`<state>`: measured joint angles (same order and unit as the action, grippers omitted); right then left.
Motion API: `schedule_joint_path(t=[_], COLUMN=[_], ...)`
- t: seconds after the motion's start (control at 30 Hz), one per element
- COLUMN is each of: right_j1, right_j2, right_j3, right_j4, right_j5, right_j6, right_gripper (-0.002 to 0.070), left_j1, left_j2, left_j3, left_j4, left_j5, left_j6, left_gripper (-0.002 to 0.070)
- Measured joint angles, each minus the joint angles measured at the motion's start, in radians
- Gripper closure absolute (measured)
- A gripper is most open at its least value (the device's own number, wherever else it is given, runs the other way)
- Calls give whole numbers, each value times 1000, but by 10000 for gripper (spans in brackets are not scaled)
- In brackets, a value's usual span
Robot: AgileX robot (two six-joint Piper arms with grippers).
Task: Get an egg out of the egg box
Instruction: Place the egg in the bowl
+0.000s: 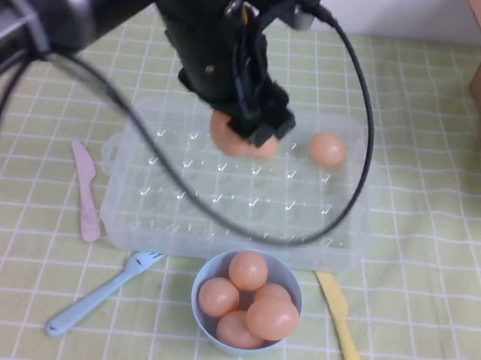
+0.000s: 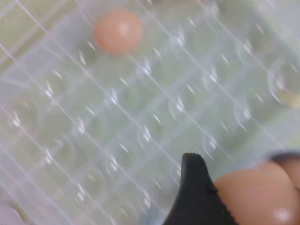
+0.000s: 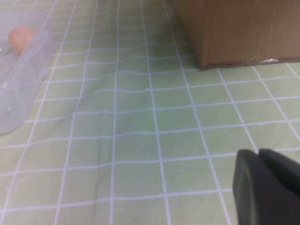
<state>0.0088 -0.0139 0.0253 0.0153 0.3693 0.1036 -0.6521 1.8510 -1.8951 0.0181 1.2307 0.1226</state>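
The left tool is clamped on a smooth orange-peach egg over the clear plastic gridded egg box; carrying it away remains. The right tool, pressed together, idles above the desk

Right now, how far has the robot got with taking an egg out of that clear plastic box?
Partway. The left gripper is closed around a smooth orange-peach egg just above the clear plastic gridded egg box. Another egg sits in a far cell. Left to do: carry the held egg clear of the box. The right gripper is parked over the green checked cloth.
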Motion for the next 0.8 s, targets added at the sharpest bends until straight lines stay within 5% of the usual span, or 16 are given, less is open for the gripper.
schedule_joint_path(t=[0.3,0.8], right_j1=[0,0], right_j2=[0,0], right_j3=[0,0], right_j4=[0,0], right_j5=[0,0], right_j6=[0,0], right_gripper=[694,694], left_j1=[-203,-207], left_j2=[-299,-169], left_j3=[526,621], left_j4=[-18,41], left_j5=[-283,-465], left_j6=[-34,-85], left_gripper=[286,286])
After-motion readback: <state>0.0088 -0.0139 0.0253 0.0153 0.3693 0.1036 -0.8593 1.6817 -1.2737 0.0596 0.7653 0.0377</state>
